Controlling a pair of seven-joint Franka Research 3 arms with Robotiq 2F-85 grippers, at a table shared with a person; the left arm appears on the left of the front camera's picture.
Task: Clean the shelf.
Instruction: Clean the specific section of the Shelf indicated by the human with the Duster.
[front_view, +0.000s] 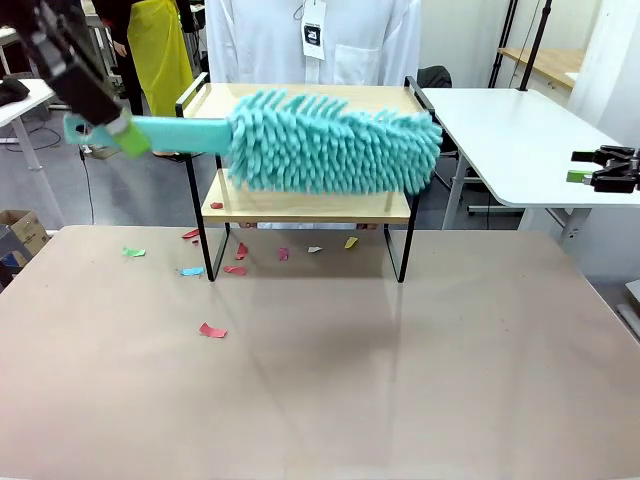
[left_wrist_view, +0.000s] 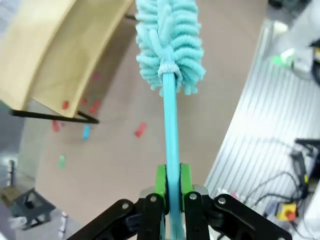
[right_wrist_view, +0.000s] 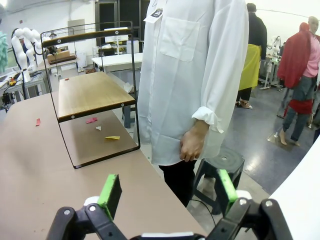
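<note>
Light wood and thin black metal make up the shelf, which stands at twelve o'clock on the beige table, close to the far edge, with a person right behind it. I judge it light and rigid. The boards look smooth and the frame is slim, so a firm sideways sweep could slide or rock it. If it needs steadying, the raised end rails or an upright are the natural places to take hold, not the board edges.

The left gripper comes in from ten o'clock, clamped on the slim handle of a teal duster near its end. That is a long lever, and the plastic looks smooth, so the handle could twist in the pads. The fluffy head is soft and will give on contact. In the front view it lies across the gap between the two boards; whether it touches wood I cannot tell.

A red scrap sits at nine o'clock on the lower board. More paper scraps lie on the table under and in front of the shelf, and they should fly easily.

The right gripper waits at three o'clock, jaws wide apart, holding nothing.
</note>
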